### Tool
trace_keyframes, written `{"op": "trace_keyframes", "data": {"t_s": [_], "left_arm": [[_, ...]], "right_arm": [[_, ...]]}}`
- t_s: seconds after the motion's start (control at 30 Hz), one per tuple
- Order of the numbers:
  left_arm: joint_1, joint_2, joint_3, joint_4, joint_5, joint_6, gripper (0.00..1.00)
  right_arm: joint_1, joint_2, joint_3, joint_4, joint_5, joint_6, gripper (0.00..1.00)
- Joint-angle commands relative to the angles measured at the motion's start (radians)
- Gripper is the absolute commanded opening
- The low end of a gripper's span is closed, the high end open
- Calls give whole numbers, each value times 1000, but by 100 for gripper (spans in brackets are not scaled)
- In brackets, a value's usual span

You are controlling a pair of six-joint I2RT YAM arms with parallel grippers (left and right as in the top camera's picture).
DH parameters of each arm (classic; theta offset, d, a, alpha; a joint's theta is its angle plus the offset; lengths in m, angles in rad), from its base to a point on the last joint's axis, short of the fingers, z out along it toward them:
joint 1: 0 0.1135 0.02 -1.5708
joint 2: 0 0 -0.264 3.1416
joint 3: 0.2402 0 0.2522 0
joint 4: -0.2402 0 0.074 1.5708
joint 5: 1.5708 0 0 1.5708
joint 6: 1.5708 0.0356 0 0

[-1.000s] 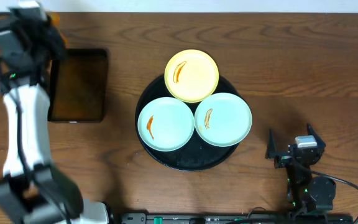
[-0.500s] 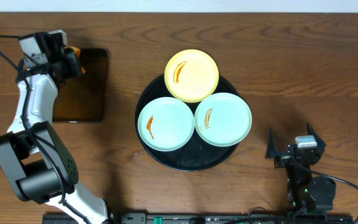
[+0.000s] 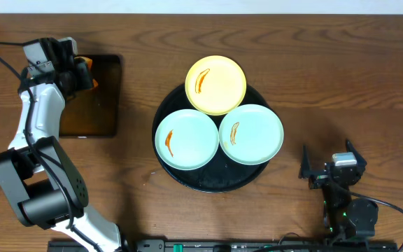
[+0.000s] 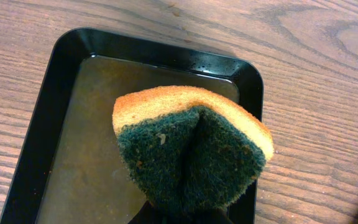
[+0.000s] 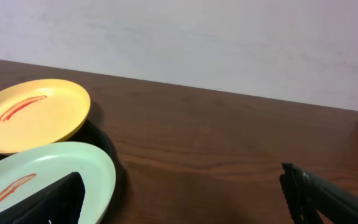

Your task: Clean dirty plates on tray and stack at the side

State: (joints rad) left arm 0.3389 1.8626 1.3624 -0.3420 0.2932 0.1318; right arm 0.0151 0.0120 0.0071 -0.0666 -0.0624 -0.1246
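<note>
Soft sponge was squeezed by left fingers; right fingers were spread, empty. Plates judged stiff, slick; rims preferred.

The worktop carries three plates: one yellow plate and two pale blue-green plates. Each plate bears one orange-brown smear, three in total. Trays number two: one round black tray and one rectangular black tray. One sponge is present, with one orange layer and one dark green layer. Two robot arms stand at the worktop, each fitted with one tool: the left tool and the right tool.
</note>
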Motion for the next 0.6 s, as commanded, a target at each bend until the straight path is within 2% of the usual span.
{"op": "trace_keyframes", "data": {"t_s": [0.0,0.57], "left_arm": [[5,-19,7,-6,9,6,7],[5,-23,8,-13,10,6,7]], "right_arm": [[-8,-5,-2,-4,2,-11,99],[-8,-5,-2,-4,2,-11,99]]}}
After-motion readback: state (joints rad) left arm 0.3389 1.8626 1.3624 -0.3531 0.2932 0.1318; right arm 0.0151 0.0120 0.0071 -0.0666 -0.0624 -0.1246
